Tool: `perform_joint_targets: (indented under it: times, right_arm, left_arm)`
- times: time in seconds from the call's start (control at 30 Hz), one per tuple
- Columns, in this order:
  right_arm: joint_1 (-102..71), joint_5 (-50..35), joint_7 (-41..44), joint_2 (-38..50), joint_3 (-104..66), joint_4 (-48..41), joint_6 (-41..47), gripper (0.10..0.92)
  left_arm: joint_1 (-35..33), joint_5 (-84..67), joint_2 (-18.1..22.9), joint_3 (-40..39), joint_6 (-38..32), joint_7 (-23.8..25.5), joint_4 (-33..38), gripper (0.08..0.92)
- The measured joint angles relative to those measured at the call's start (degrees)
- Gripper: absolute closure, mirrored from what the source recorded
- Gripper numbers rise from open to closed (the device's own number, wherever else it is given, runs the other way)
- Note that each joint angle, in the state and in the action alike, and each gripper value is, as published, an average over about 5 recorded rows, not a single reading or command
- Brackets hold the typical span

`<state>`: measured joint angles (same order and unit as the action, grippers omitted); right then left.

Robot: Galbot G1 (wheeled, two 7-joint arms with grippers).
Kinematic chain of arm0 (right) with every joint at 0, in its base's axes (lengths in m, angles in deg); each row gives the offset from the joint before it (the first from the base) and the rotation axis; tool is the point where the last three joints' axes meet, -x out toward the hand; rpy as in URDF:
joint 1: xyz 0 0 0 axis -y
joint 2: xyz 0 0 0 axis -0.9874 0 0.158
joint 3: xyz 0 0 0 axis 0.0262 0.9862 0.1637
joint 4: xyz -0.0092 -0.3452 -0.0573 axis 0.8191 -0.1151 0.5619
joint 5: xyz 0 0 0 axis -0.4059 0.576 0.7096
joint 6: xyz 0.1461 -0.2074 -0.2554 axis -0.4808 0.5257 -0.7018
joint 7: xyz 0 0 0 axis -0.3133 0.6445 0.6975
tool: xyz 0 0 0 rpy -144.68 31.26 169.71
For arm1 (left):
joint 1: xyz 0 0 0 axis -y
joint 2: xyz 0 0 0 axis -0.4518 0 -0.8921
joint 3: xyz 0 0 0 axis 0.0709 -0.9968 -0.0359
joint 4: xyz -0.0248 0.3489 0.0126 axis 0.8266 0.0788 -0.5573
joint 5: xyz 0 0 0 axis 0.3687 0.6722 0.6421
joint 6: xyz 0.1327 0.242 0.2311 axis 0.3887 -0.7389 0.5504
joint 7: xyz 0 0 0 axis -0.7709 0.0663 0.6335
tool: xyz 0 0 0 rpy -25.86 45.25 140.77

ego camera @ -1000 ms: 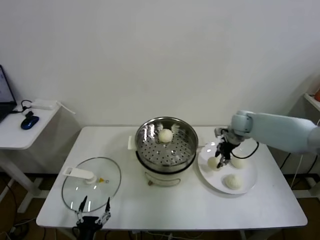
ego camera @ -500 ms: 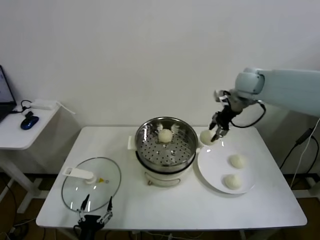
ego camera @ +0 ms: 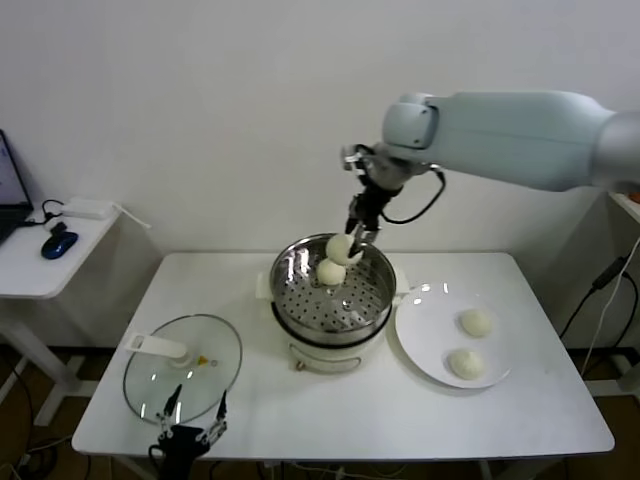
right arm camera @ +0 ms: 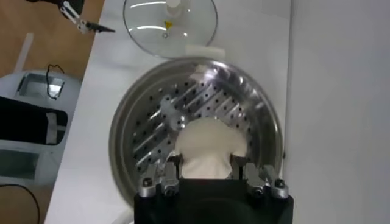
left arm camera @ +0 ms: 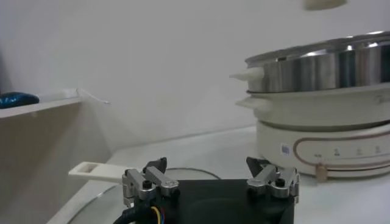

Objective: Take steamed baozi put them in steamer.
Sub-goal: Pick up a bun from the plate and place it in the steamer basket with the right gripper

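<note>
Left hand (ego camera: 186, 432) parked at bench (ego camera: 340, 420) front-left corner, fingers spread wide w/ nothing between, just in front of glass lid (ego camera: 183, 367). Toward front-right: white plate (ego camera: 420, 325) w/ two baozi (ego camera: 476, 322) on it; mid-bench, steamer (ego camera: 335, 290) on white cooker base (ego camera: 330, 355), one bun (ego camera: 331, 272) resting on perforated floor near back wall. Over steamer's back rim, right hand (ego camera: 356, 235) closed fairly wide on held baozi (ego camera: 340, 249), hanging above the basket.

On your white desk (ego camera: 340, 420), a glass lid (ego camera: 183, 368) lies flat at eight o'clock. A white plate (ego camera: 432, 318) sits at three o'clock. A blue mouse (ego camera: 59, 243) rests on the side table (ego camera: 45, 270) at ten o'clock.
</note>
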<state>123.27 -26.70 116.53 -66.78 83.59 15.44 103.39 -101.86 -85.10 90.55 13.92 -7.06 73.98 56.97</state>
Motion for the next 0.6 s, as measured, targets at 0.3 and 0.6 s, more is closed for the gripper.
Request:
perform_joint_targets:
  times: [0.3, 0.6]
  right_arm:
    - [-6.8, 2.1, 0.2, -8.5, -1.3, -7.6, 1.6, 0.465]
    - [-12.1, 4.1, -0.5, -11.5, -1.5, -11.1, 2.8, 0.465]
  left_arm:
    - [-0.1, 0.7, 0.4, -0.1, 0.8, 0.7, 0.3, 0.177]
    - [0.2, 0.8, 0.9, -0.4, 1.2, 0.9, 0.5, 0.177]
